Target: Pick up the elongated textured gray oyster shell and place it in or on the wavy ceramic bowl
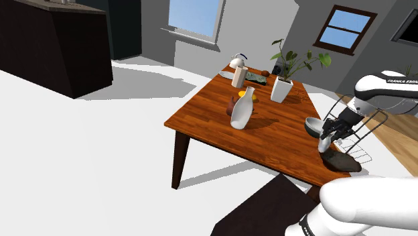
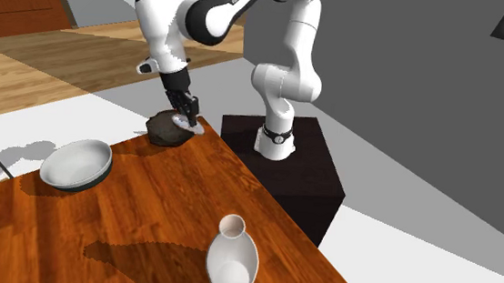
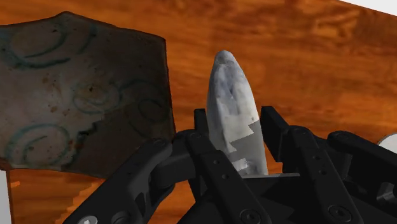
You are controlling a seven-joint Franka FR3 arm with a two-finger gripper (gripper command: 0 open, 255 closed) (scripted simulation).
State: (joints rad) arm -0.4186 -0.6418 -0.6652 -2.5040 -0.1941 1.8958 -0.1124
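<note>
Grey-white oyster shell point(image 3: 232, 89) clamped in the black gripper point(image 3: 235, 121), fingers closed on its sides. It sits lower right in the shoulder view, over the wooden table point(image 1: 221, 114), just beside the dark wavy bowl point(image 3: 76, 95).

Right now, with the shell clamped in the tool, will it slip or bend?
The oyster shell juts straight from the tool unsupported, so it's probably stiff. It tapers and is clasped at one end, so it might pivot or slide.

Mottled grey-white oyster shell point(image 3: 234, 114), brown bowl point(image 3: 76, 102) with teal swirls, reddish wood-grain table point(image 3: 305, 63).
</note>
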